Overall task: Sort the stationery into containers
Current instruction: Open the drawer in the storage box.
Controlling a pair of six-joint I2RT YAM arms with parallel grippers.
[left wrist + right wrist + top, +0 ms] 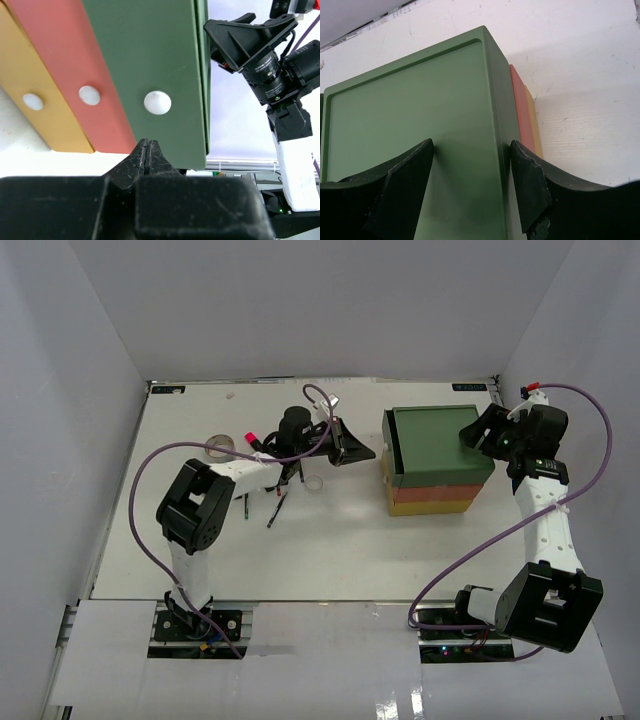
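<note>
The containers are a stack of square drawer trays (437,465), green on top, orange-red in the middle, yellow at the bottom. Each front carries a white knob, and the green one (157,102) faces the left wrist view. My left gripper (148,143) is shut and empty, its tips just short of the green drawer front; in the top view (368,453) it sits left of the stack. My right gripper (472,170) is open, straddling the green top's right edge (497,125), at the stack's far right corner (476,436). A pink-capped highlighter (250,438), dark pens (277,508) and a white tape roll (314,483) lie at left.
A grey tape roll (219,447) lies by the table's left side. The left arm (200,505) hangs over the pens and hides part of them. White walls close the table on three sides. The right arm's camera (267,75) shows beyond the stack.
</note>
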